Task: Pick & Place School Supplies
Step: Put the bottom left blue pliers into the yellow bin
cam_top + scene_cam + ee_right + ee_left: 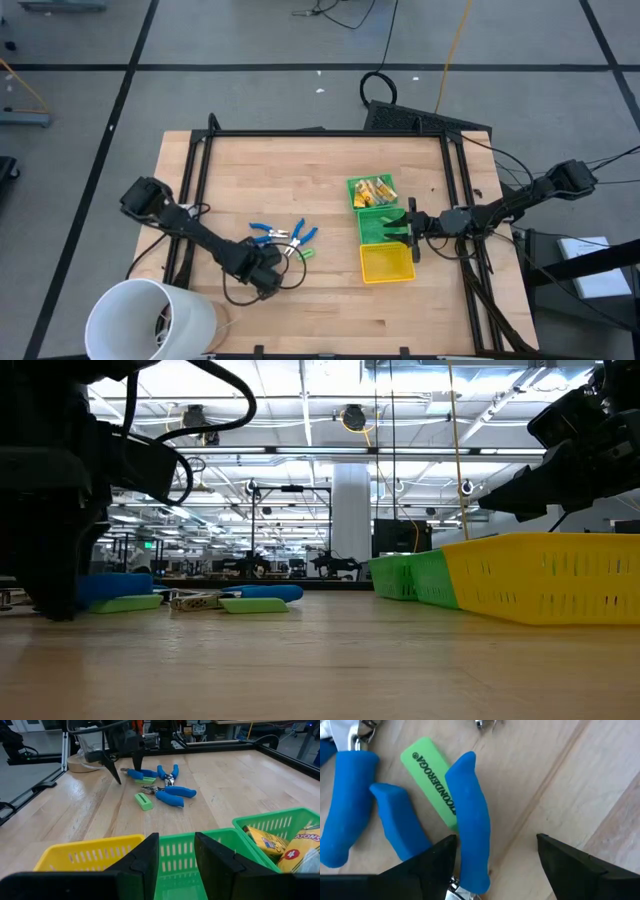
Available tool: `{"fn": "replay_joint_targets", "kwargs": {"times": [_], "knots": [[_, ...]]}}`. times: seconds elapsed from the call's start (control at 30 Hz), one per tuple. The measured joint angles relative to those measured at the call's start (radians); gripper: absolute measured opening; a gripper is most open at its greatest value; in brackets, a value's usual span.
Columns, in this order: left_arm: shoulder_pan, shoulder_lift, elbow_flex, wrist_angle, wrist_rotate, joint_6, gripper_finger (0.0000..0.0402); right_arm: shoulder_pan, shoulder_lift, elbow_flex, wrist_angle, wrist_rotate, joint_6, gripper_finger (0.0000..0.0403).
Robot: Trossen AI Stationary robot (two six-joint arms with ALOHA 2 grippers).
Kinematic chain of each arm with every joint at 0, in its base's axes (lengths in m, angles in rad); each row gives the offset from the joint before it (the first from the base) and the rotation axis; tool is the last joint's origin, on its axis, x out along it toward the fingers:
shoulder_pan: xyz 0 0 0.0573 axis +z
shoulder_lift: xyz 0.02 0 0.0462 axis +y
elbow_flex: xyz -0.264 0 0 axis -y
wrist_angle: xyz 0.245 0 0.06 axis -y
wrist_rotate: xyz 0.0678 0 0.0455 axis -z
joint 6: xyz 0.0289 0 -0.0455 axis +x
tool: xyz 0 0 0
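High view: left gripper (272,272) down low at the near-left part of the table (300,170), jaws spread wide and empty, right beside a cluster of blue-handled pliers (283,236) and a green eraser (304,253); large white cup (150,318) at the near-left corner; three small bins in a row on the right half, far green bin (351,186) holding yellow crayon boxes (376,189), middle green bin (378,228) and yellow bin (385,264) seemingly empty; right gripper (411,231) hovering over the middle green bin, fingers narrowed with a gap between them, holding nothing. Left wrist view: one blue plier handle (470,820) running in between the dark fingers (432,857), a second pair of pliers (350,800) alongside, the printed green eraser (432,785) partly tucked under the handle. Right wrist view: second green eraser (143,801) lying apart from the pliers on the bare wood. Judged stiff and fairly heavy for their size, those pliers, with rubbery grips unlikely to slip; best taken across one handle or both near the pivot, since a loose hinge may swing; erasers light, slightly soft, easy to pinch across the narrow sides.
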Motion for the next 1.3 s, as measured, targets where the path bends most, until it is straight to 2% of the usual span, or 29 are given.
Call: {"fn": "replay_joint_targets", "kwargs": {"times": [0.2, 0.53, 0.77, 1.0, 1.3], "knots": [[0.000, -0.004, -0.001, 0.000, 0.002, 0.020, 0.0261, 0.000, 0.000, 0.000, 0.000, 0.000, 0.000, 0.0112], [0.003, -0.003, -0.003, 0.000, -0.011, 0.017, 0.0125, 0.000, 0.000, 0.000, -0.001, 0.000, 0.000, 0.0108], [0.018, -0.012, -0.001, -0.016, 0.001, 0.060, 0.0046, 0.000, 0.000, 0.000, -0.001, 0.000, 0.000, 0.0105], [0.035, -0.065, 0.054, -0.068, -0.017, 0.091, 0.0046, 0.000, 0.000, 0.000, -0.001, 0.000, 0.000, 0.0101], [0.035, -0.088, 0.194, -0.083, -0.188, 0.292, 0.0049, 0.000, 0.000, 0.000, -0.002, 0.000, 0.000, 0.0098]]}}
